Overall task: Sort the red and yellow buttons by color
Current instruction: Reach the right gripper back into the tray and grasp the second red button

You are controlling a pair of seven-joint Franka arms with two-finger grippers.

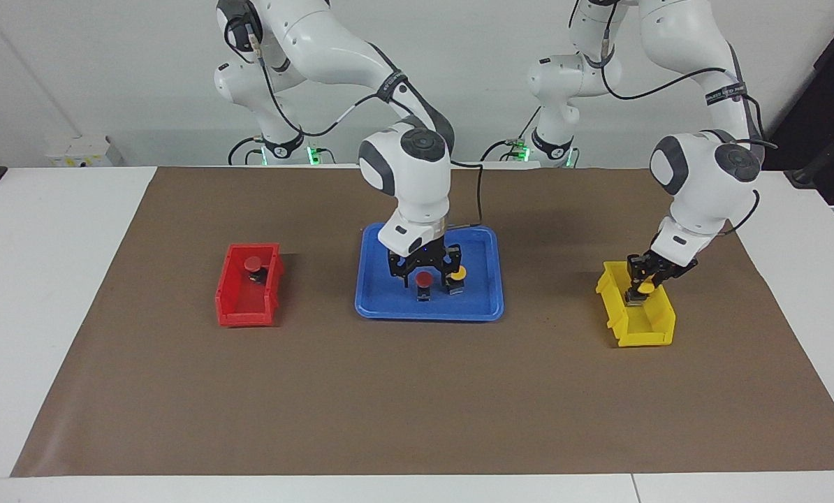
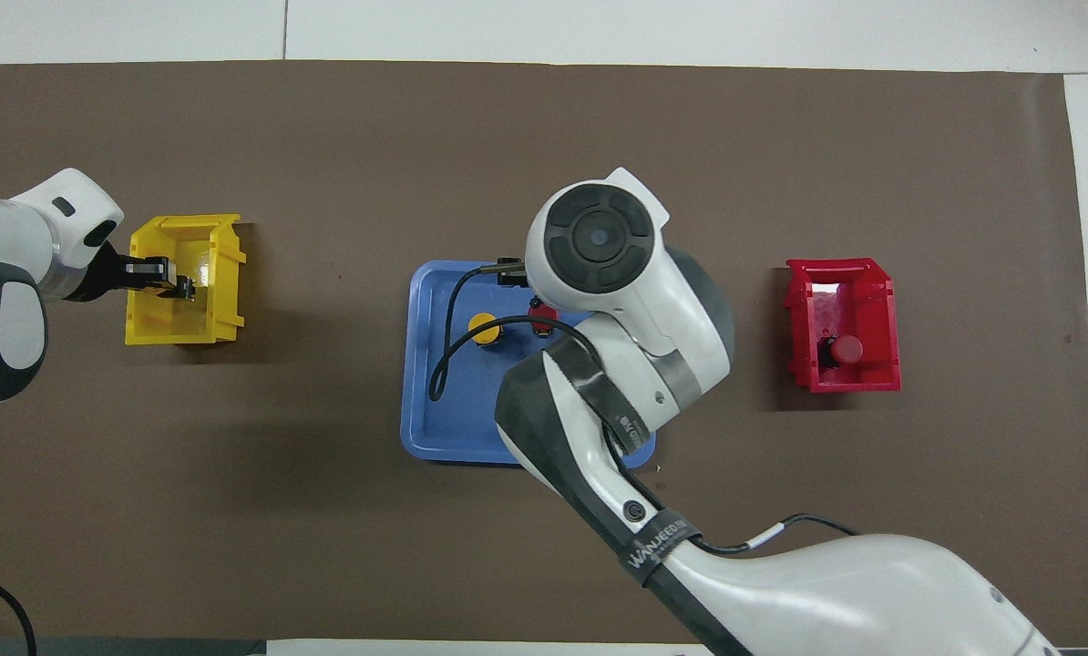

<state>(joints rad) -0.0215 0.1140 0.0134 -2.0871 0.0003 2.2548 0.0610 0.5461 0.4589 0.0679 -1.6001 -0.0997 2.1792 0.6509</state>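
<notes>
Inside the red plastic bin [image 1: 248, 307] one red-capped push-button [image 1: 253, 264] is already sorted – a yellow-capped push-button [image 1: 645, 285] is held pinched by the left gripper [image 1: 642, 288] over the yellow plastic bin [image 1: 637, 328], while another red-capped button [image 1: 424, 279] and yellow-capped button [image 1: 459, 273] are left on the blue plastic tray [image 1: 389, 307] – the former below the spread fingers of the right gripper [image 1: 424, 274].

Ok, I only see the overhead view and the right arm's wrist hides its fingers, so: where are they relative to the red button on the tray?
Observer: The right gripper is over the blue tray, fingers open above the red button.
Operator: And the left gripper at the yellow bin, anything with it?
Observer: A yellow button shows right at it, over the bin; gripped or not, I cannot tell.
</notes>
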